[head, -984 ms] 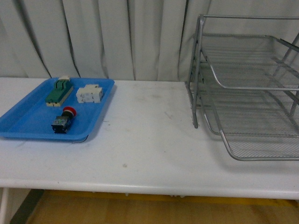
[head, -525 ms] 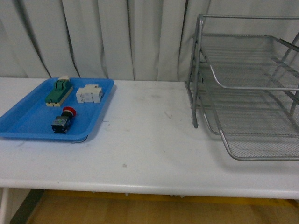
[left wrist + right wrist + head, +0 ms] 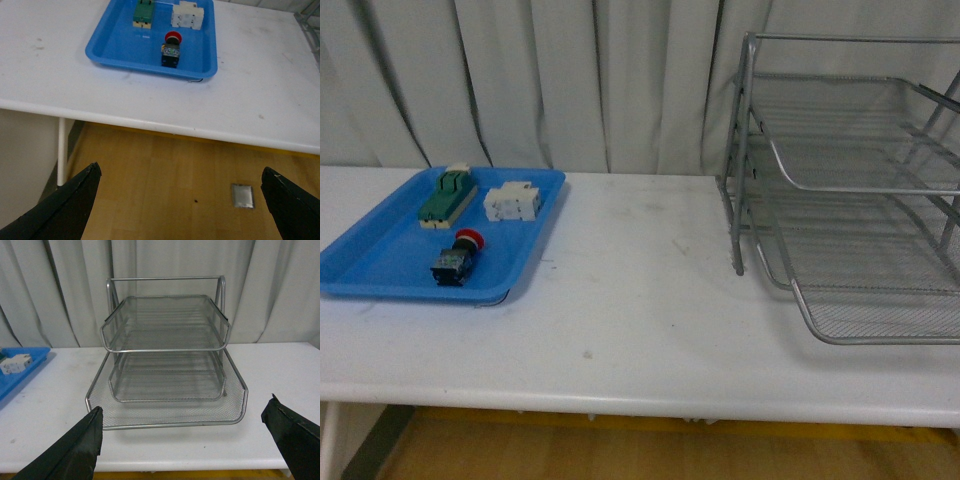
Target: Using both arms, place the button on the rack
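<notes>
Task not begun. Button [image 3: 455, 258] lies untouched in blue tray [image 3: 380, 272] at 9 o'clock on table [image 3: 640, 310]. Rack [image 3: 850, 190], at 3 o'clock, appears empty. Left gripper [image 3: 180, 171] and right gripper [image 3: 185, 412] gape wide, holding nothing. Pickup, transfer and placement remain.

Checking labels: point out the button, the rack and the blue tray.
button [image 3: 451, 266], front view, on its dark body.
rack [image 3: 880, 310], front view, on the bottom tier's mesh floor.
blue tray [image 3: 380, 260], front view, on its bare floor.
</notes>
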